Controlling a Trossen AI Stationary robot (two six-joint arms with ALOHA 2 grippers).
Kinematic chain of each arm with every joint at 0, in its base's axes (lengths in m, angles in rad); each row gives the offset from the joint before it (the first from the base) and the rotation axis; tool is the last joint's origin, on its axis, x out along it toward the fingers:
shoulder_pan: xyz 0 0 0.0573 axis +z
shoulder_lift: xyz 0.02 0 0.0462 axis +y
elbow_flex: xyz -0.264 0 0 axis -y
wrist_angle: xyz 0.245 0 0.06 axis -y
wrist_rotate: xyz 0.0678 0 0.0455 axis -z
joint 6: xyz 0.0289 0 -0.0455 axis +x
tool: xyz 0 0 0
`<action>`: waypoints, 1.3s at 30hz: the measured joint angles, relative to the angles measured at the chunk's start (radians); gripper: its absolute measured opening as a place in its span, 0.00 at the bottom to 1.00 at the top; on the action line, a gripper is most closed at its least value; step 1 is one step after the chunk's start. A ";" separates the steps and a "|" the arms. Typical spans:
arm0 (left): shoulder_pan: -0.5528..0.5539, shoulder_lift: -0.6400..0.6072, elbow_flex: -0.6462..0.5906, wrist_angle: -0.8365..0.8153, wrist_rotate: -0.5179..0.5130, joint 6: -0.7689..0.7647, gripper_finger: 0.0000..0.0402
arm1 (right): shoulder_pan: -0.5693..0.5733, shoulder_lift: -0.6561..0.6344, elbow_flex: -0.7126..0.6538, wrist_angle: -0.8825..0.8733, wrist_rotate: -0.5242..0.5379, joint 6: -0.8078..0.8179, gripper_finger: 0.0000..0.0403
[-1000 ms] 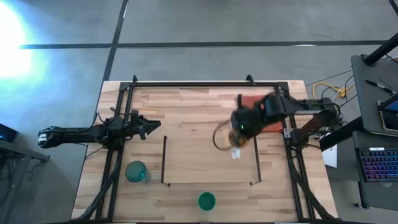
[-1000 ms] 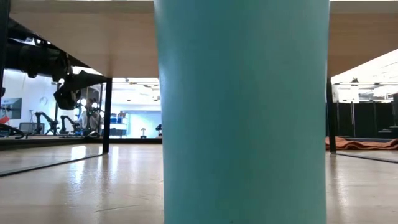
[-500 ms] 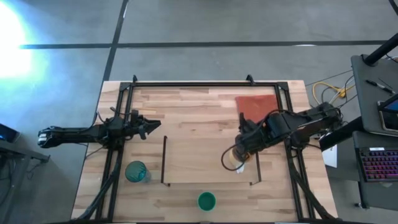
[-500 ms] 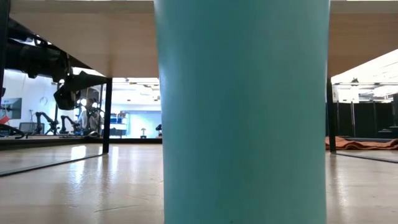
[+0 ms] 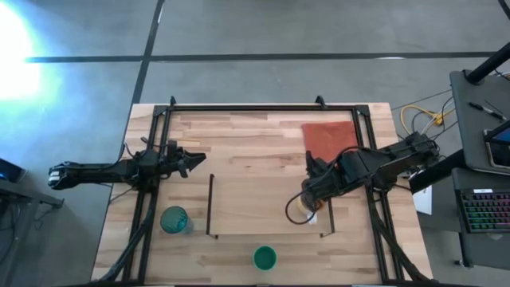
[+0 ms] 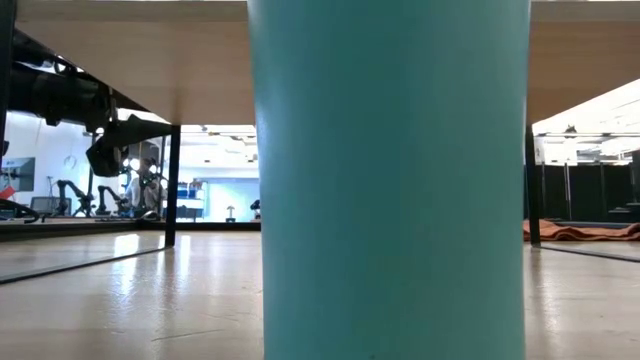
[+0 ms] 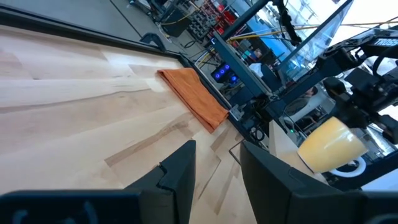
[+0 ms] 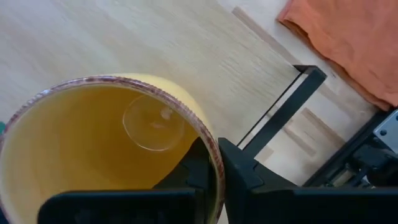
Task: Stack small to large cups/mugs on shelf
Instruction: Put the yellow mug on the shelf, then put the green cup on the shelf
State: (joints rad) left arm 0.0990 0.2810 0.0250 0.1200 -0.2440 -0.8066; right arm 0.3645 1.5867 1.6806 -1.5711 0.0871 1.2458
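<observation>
The right arm has dropped in from over the red-orange cloth [image 5: 328, 136] and now sits low at the right end of the shelf [image 5: 263, 203], carrying the orange mug [image 5: 300, 208] with it. The right end effector [image 5: 312, 199] is clamped on that mug's rim, one finger inside the wall and one outside, plain to see in the right wrist view [image 8: 214, 163], where the mug [image 8: 93, 149] fills the foreground, mouth toward the camera. The mug hangs just inside the shelf's right-hand dark bar [image 5: 329, 209]; whether it touches the wood, I cannot tell.

Over on the left, the left end effector [image 5: 195, 162] waits above the bench [image 5: 239, 135], its fingers [image 7: 180, 177] apart and holding nothing. The teal tumbler [image 5: 175, 220] stands just outside the shelf's left bar, and the green cup [image 5: 264, 257] sits at the bench's near edge, in front of the shelf, blocking most of the low view [image 6: 390, 180].
</observation>
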 joint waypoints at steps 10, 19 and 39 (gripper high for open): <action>0.000 0.000 0.000 0.002 -0.029 -0.001 0.28 | 0.000 -0.002 0.036 0.002 -0.008 -0.009 0.22; 0.000 0.000 0.000 0.010 -0.024 -0.026 0.28 | 0.000 -0.016 0.123 0.001 0.096 -0.016 0.32; 0.000 0.092 0.267 0.258 0.006 0.463 0.28 | -0.071 0.001 0.395 0.212 0.272 -0.305 0.31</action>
State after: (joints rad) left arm 0.0986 0.3725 0.2917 0.3782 -0.2382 -0.3439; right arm 0.2932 1.5881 2.0755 -1.3592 0.3595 0.9408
